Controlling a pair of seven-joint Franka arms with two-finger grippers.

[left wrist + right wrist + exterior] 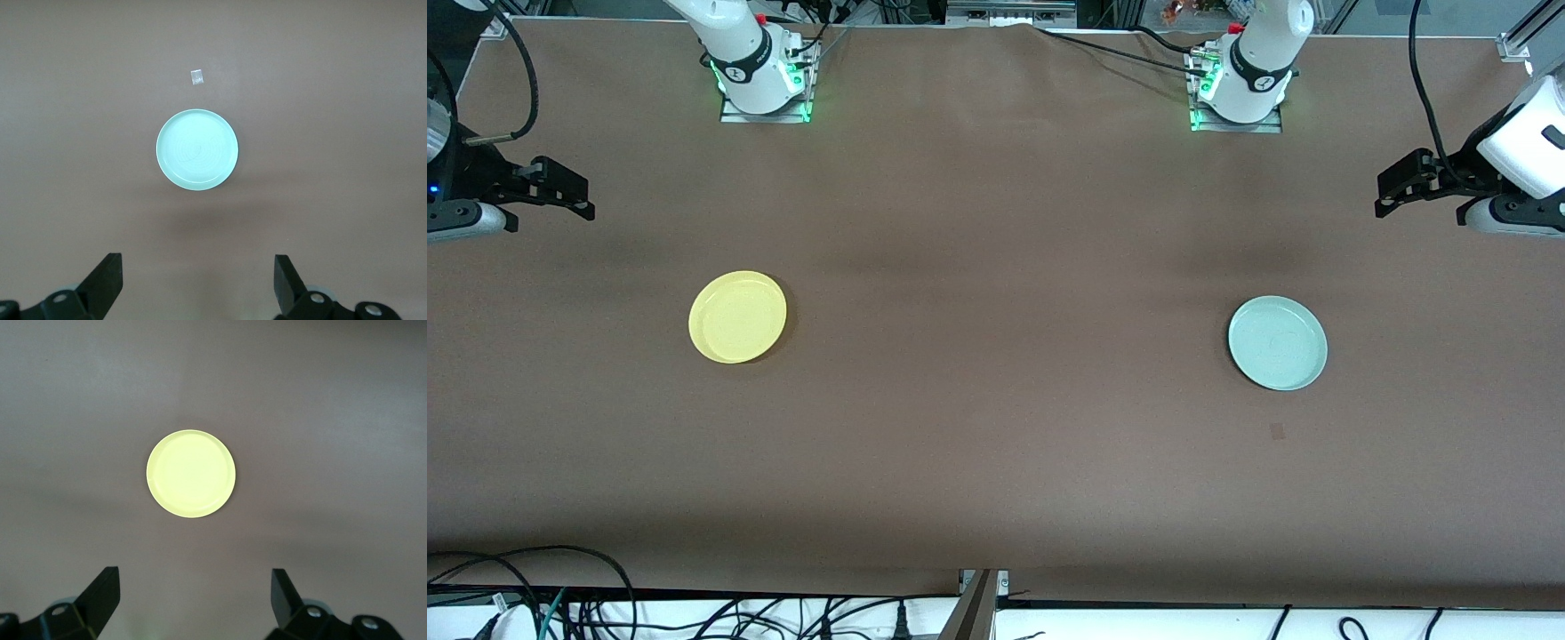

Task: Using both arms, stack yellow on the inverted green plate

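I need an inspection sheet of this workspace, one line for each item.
Surface: brown table, a small tape patch near the green plate.
Job's things: yellow plate toward the right arm's end; green plate toward the left arm's end, apart, not stacked.
Clutter: nothing seen.
Grippers: left gripper and right gripper open, empty, waiting at the table's ends.
Cables: black cables along the table's near edge.
Surroundings: two arm bases.

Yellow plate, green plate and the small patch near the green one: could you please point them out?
yellow plate (737,316), front view, middle of its face.
green plate (1277,343), front view, middle of its face.
small patch (1277,431), front view, its middle, on the table.
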